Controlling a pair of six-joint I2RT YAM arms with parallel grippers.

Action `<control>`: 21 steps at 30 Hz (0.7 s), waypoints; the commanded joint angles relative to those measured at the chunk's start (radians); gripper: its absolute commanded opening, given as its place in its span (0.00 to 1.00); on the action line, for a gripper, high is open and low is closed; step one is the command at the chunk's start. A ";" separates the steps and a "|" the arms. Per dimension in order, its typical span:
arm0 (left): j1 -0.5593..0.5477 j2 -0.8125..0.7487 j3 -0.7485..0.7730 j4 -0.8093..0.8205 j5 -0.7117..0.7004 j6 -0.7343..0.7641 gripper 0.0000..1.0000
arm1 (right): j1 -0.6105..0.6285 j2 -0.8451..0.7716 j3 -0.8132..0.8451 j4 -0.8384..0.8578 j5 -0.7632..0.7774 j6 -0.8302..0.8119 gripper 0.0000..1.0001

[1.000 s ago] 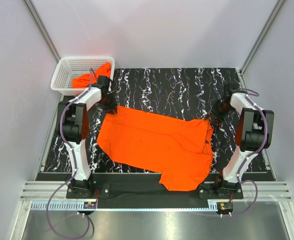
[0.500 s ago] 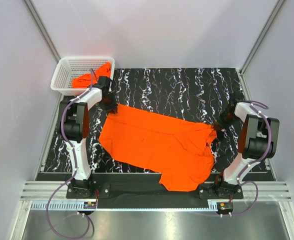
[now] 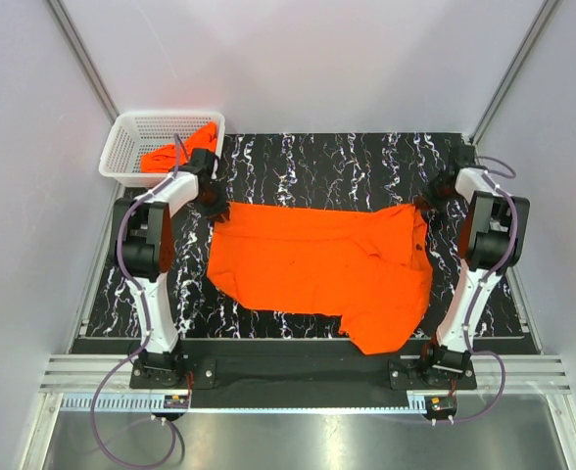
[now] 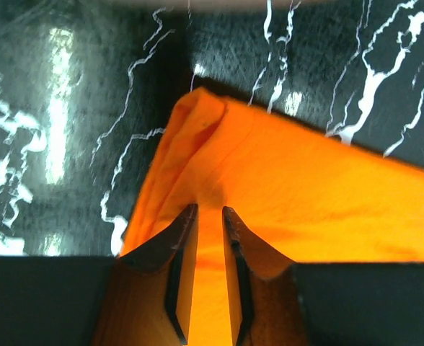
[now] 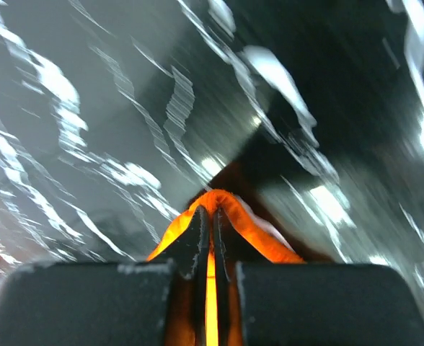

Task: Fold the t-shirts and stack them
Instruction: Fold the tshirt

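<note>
One orange t-shirt (image 3: 317, 259) lies spread across the middle of the top view on the black marbled counter (image 3: 347, 166). Its long axis runs left to right and its top edge is nearly level, with a flap trailing toward the lower right of the frame. The left fingers (image 4: 177, 249) stand slightly apart over its upper-left corner. The right fingers (image 5: 195, 249) are pressed together on a ridge of cloth at its upper-right corner. A second t-shirt (image 3: 175, 155) sits crumpled in the white basket (image 3: 121, 147) at upper left.
</note>
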 commanded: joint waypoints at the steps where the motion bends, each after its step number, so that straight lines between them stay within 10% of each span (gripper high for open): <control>1: 0.008 -0.125 -0.013 0.001 0.000 -0.017 0.26 | 0.004 0.057 0.151 -0.003 -0.041 -0.049 0.04; 7: -0.004 -0.255 -0.091 -0.001 0.046 0.002 0.31 | 0.002 0.127 0.403 -0.300 0.041 -0.127 0.37; 12: -0.035 -0.360 -0.213 0.014 0.097 0.006 0.32 | 0.005 -0.096 0.267 -0.357 0.117 -0.158 0.65; 21: -0.112 -0.409 -0.276 0.021 0.152 -0.006 0.31 | 0.241 -0.399 -0.170 -0.201 -0.056 -0.175 0.57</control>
